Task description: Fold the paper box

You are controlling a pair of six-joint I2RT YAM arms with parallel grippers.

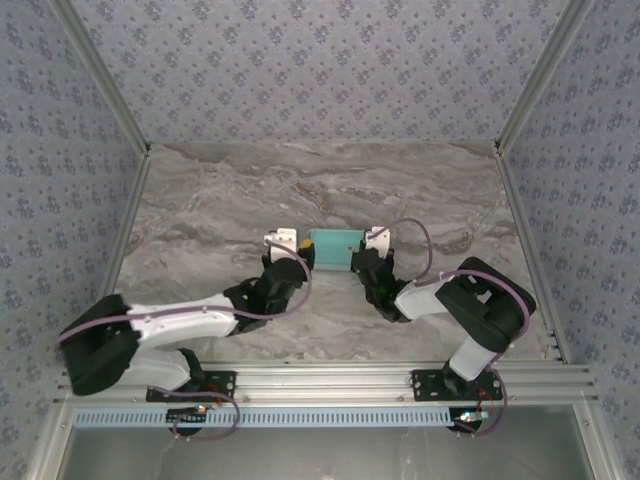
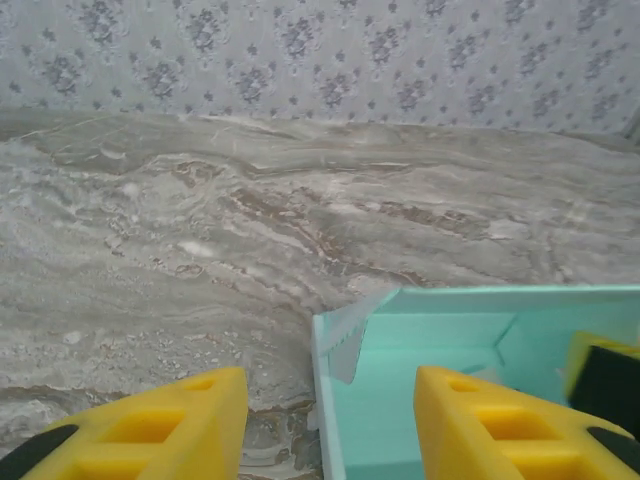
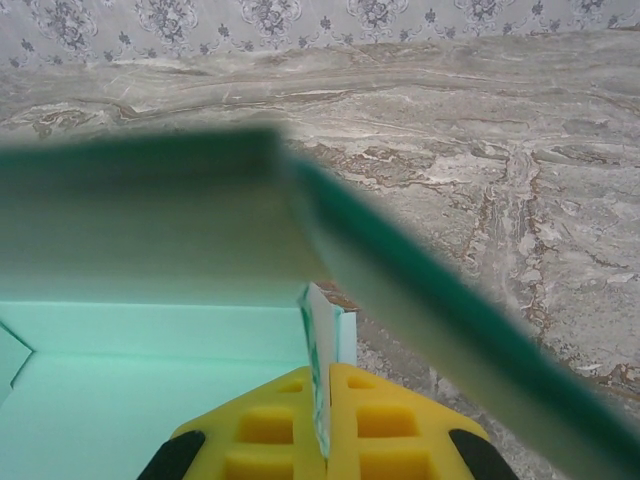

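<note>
Status: part done. The paper box (image 1: 335, 250) sits mid-way across the table (image 1: 200, 200), between the arms, and is formed into an open tray (walls upright, floor visible inside). The right gripper (image 3: 325, 425) is clamped on one end wall. The left gripper (image 2: 330, 440) is spread, above and clear of the opposite wall. A blurred flap (image 3: 450, 330) appears unfolded, so closing likely remains.

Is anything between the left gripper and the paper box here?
Nothing visible. The left gripper is open, with the paper box end wall below its fingers and bare table beyond. The right gripper is shut on the opposite wall.
</note>
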